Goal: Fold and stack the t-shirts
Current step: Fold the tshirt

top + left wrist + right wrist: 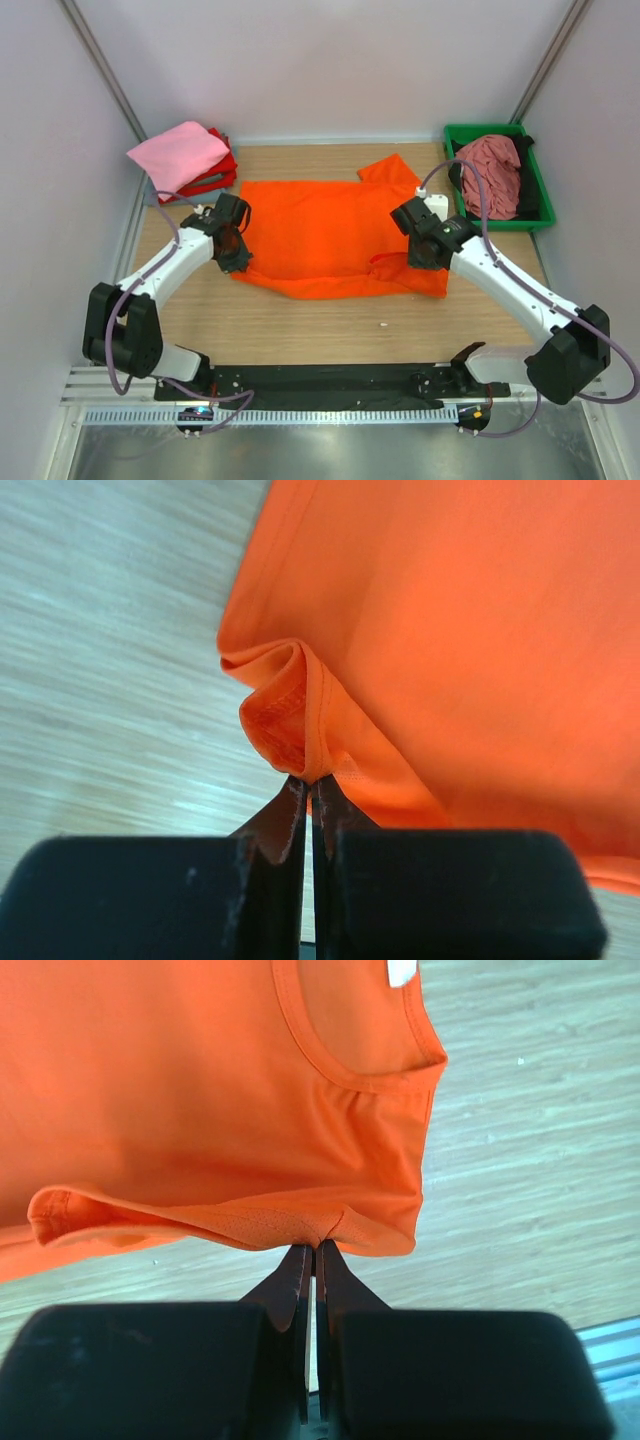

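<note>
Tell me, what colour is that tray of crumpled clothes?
Green tray, best seen in the top view.

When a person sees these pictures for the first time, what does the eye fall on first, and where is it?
The orange t-shirt lies spread in the middle of the table, with the left gripper and right gripper each shut on its edge, one at each side. Next come the pink t-shirt topping a folded pile at the far left and the green tray at the far right, holding a crumpled rose shirt.

Centre: spread t-shirt [330,235]; folded stack [185,160] far left; tray [470,131] far right.
</note>
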`<state>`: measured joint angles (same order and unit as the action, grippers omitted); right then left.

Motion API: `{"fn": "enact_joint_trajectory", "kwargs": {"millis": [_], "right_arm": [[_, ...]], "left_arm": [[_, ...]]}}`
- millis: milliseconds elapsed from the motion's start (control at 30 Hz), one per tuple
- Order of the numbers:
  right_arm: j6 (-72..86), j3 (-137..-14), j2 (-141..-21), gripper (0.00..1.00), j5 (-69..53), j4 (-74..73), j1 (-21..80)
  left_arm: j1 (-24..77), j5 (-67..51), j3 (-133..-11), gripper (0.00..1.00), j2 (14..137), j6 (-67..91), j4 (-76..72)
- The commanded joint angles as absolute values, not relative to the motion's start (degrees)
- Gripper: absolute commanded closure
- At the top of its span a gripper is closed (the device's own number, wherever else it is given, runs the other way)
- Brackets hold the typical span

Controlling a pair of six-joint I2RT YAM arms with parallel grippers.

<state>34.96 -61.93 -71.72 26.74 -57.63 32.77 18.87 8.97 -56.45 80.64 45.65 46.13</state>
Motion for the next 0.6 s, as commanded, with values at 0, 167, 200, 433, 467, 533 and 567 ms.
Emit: {"fn": "enact_joint_trajectory", "kwargs": {"millis": [0,167,200,433,467,533,567], "right_arm": [[28.8,-65.8,-73.6,0.99,26.5,-54.1,31.7],[24.7,-68.6,-76.6,0.99,27.5,-52.2,29.6],[24.0,-69.0,-77.8,0.99,27.7,-52.0,29.4],[21.1,-72.5,-83.0,0.99,28.4,-49.7,27.8],[20.7,-72.9,-83.6,0.99,28.3,-49.0,27.7],[19.7,-73.5,-85.2,0.99,28.6,-48.1,27.5],[19.5,-73.8,-85.9,0.99,28.6,-47.8,27.2]], "left_arm": [[18.1,8.2,-60.4,1.0,83.3,42.8,46.1],[17.1,8.2,-62.7,1.0,86.5,42.1,46.1],[16.9,8.3,-63.1,1.0,86.8,42.0,46.1],[15.7,8.7,-66.3,0.98,92.2,40.7,46.8],[15.6,8.9,-66.4,0.97,92.6,40.5,47.0],[14.9,9.0,-67.1,0.96,93.9,40.3,47.3],[14.6,9.0,-67.4,0.96,94.3,40.3,47.4]]}}
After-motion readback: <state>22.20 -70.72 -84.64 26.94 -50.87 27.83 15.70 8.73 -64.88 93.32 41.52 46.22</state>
